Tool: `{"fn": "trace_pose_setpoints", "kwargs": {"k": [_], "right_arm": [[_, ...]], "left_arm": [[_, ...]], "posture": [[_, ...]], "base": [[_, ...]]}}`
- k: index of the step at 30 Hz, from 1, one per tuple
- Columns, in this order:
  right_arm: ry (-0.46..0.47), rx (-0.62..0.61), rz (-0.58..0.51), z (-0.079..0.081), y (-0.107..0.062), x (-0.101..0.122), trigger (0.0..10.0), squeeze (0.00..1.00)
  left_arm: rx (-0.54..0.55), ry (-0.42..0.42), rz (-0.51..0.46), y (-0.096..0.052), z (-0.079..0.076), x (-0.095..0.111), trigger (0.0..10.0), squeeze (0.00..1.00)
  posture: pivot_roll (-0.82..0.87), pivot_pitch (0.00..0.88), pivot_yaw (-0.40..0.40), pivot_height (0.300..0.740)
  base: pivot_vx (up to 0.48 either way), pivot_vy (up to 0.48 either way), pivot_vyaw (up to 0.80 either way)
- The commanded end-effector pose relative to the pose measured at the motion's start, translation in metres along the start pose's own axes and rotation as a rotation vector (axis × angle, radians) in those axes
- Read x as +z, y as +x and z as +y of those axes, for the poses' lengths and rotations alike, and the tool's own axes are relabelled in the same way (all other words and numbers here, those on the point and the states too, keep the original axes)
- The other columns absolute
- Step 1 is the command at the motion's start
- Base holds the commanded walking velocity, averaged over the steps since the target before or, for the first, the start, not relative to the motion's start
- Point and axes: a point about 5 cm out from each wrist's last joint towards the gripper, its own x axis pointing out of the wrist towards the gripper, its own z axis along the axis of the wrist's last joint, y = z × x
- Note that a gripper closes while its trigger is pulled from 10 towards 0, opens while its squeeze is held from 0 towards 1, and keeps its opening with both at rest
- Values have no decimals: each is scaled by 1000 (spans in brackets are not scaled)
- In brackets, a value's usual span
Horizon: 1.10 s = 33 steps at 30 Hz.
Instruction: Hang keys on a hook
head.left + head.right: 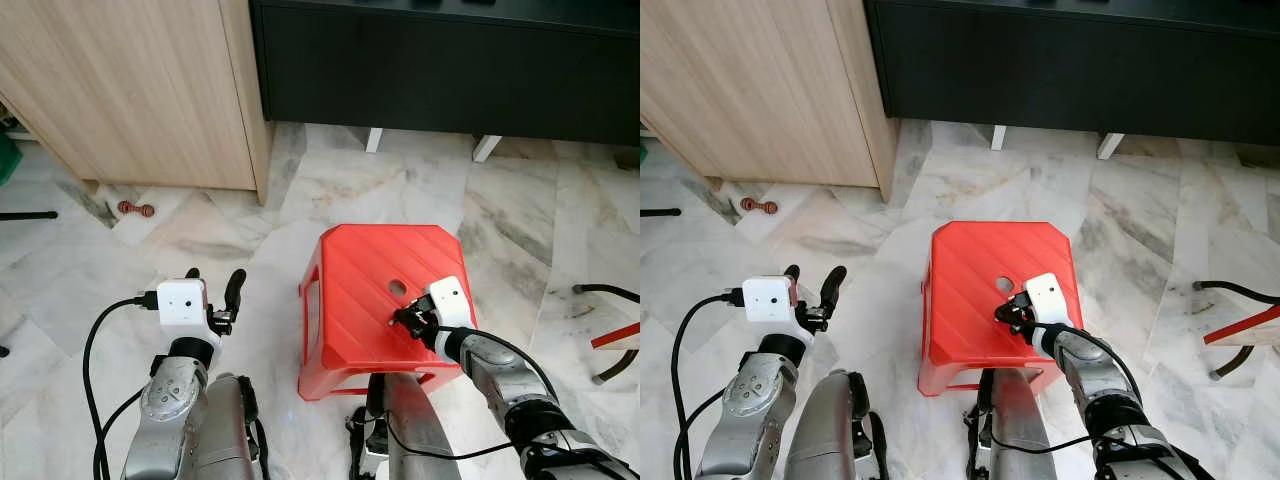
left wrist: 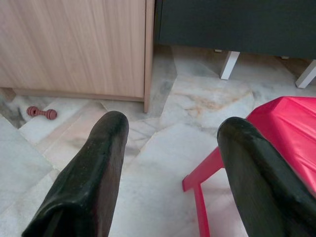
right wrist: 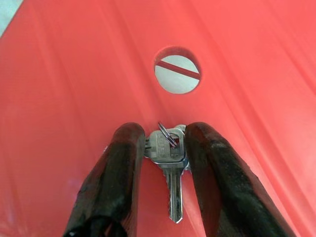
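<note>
The keys [image 3: 169, 157] are held over the red stool [image 1: 360, 270], just short of its round hole [image 3: 177, 70]. Your right gripper [image 3: 165, 148] pinches them, fingers touching the key head, blade running back along them. Your left gripper [image 2: 170, 148] hangs open, well apart.
</note>
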Motion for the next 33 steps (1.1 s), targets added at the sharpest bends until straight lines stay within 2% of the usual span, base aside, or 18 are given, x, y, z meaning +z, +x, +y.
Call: {"fn": "trace_pose_setpoints", "kwargs": {"k": [1,5,8,9,10,15,16,17,18,19,20,21,22,33], "right_arm": [[9,-23,32,-5,-4,-11,9373,0],[14,-37,39,-6,-4,-13,8588,0],[14,-39,40,-6,-4,-13,8510,0],[15,-39,41,-5,-4,-14,8667,0],[15,-39,41,-4,-3,-14,9255,0],[17,-36,40,-2,-2,-15,8863,0],[18,-33,35,-1,-2,-15,6157,0],[18,-32,34,-1,-2,-15,4824,0],[18,-31,33,-1,-2,-15,4824,0],[17,-30,29,-1,-2,-14,2353,0],[17,-29,28,0,-1,-14,2353,0],[16,-28,27,0,-1,-13,471,0],[16,-27,26,0,-1,-13,0,0],[13,-16,18,2,0,-13,0,0]], "left_arm": [[3,16,29,-6,-1,-5,10000,0],[2,15,30,-7,-1,-5,10000,0],[3,16,32,-8,-1,-5,10000,0],[3,16,33,-8,-1,-5,10000,0],[4,16,34,-9,-1,-6,10000,0],[5,18,36,-11,-1,-6,10000,0],[5,20,38,-12,-1,-6,10000,0],[5,20,39,-12,-1,-6,10000,0],[5,20,39,-12,0,-6,10000,0],[5,21,41,-13,0,-6,10000,0],[5,21,42,-13,0,-6,10000,0],[5,21,43,-13,-1,-6,10000,0],[5,21,44,-14,-1,-6,10000,0],[6,22,52,-15,-1,-7,10000,0]], "posture": [[-51,346,-79,619],[-51,351,-80,619],[-53,352,-81,619],[-53,354,-81,619],[-52,356,-81,619],[-50,362,-81,619],[-49,364,-80,619],[-49,366,-80,619],[-50,366,-80,619],[-50,368,-79,619],[-50,368,-79,619],[-50,369,-80,619],[-50,369,-80,619],[-49,368,-81,619]], "base": [[0,0,0],[0,0,0],[0,0,0],[0,0,0],[0,0,0],[0,0,0],[0,0,0],[0,0,0],[0,0,0],[0,0,0],[0,0,0],[0,0,0],[0,0,0],[0,0,0]]}}
